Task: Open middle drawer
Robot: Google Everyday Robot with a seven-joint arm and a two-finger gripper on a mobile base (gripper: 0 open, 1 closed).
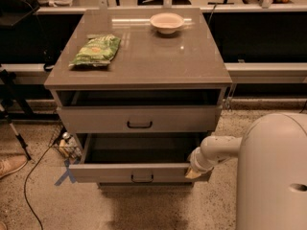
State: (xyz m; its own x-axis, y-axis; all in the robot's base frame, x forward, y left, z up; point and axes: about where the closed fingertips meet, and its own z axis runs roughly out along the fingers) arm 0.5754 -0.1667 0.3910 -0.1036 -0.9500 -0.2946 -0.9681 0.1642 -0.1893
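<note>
The middle drawer (110,173) is a grey-beige flat front with a small black bar handle (142,178). It stands pulled out from the cabinet, and its dark inside shows behind the front. My gripper (194,171) is at the end of my white arm, against the right end of this drawer's front, to the right of the handle. The top drawer (96,119) above it stands out only a little.
The cabinet top (158,56) holds a green snack bag (96,50) and a white bowl (167,22). My white body (273,176) fills the lower right. A cable, blue floor tape (64,175) and a tripod leg (14,128) lie to the left.
</note>
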